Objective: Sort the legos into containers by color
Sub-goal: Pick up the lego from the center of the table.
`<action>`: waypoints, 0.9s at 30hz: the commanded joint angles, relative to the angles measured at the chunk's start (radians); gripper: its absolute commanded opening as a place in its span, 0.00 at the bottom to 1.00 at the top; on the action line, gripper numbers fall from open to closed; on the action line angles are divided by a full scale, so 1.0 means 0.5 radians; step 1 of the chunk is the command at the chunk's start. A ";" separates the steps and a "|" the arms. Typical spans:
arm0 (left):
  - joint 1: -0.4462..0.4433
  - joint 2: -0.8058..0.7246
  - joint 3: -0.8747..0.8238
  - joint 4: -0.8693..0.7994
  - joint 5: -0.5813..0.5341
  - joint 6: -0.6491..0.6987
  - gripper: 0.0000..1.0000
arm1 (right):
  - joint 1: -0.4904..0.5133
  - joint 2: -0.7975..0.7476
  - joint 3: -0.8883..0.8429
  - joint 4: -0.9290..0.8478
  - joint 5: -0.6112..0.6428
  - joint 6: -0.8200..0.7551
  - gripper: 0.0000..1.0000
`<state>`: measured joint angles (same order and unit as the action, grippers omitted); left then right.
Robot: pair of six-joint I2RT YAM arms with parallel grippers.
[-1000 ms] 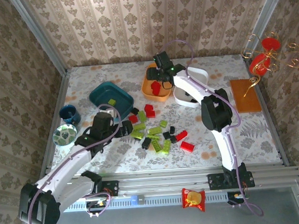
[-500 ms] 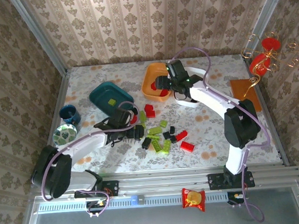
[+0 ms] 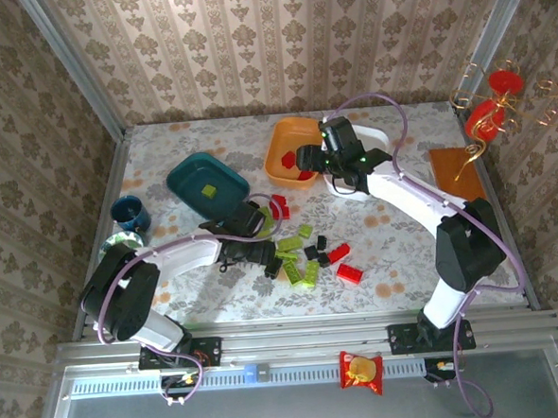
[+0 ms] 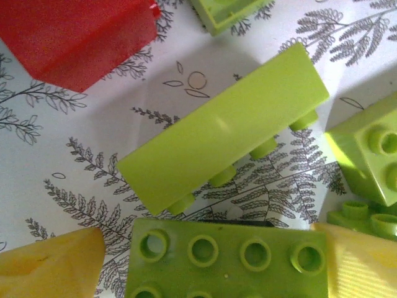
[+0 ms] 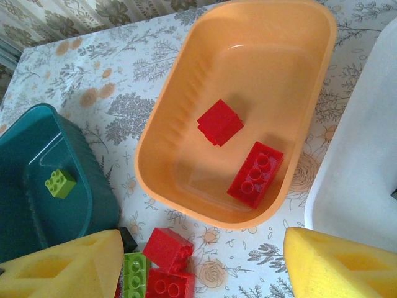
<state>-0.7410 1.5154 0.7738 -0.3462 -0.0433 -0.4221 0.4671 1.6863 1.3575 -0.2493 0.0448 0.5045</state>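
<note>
We see left arm (image 3: 182, 256): white rounded links, black joint housings. Right arm (image 3: 403, 188): same white-and-black build, bulky black shoulder joint. Thin lilac cable (image 3: 376, 97) loops along each arm. Left fingers (image 4: 46, 264): yellow, wedge-shaped, matte, foam-like texture. Right fingers (image 5: 338, 264): same yellow; we note shallow triangular recesses in their faces.

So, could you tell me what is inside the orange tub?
The orange tub holds a squarish red brick and a longer red brick, apart. The floor is otherwise bare; only beneath them is hidden.
</note>
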 commanded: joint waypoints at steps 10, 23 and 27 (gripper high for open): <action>-0.043 -0.081 0.018 -0.060 -0.090 0.002 0.57 | -0.020 -0.070 -0.037 0.038 0.039 0.052 0.70; 0.442 -0.476 0.298 -0.095 -0.045 0.047 0.58 | -0.020 -0.175 -0.173 0.076 0.036 0.095 0.70; 0.673 -0.188 0.510 0.117 -0.076 0.079 0.59 | -0.020 -0.217 -0.248 0.077 0.027 0.124 0.70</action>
<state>-0.4438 1.3380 0.9684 -0.3565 -0.0731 -0.4114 0.4625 1.6176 1.2564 -0.2241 0.0448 0.5426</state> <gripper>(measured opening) 0.625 0.706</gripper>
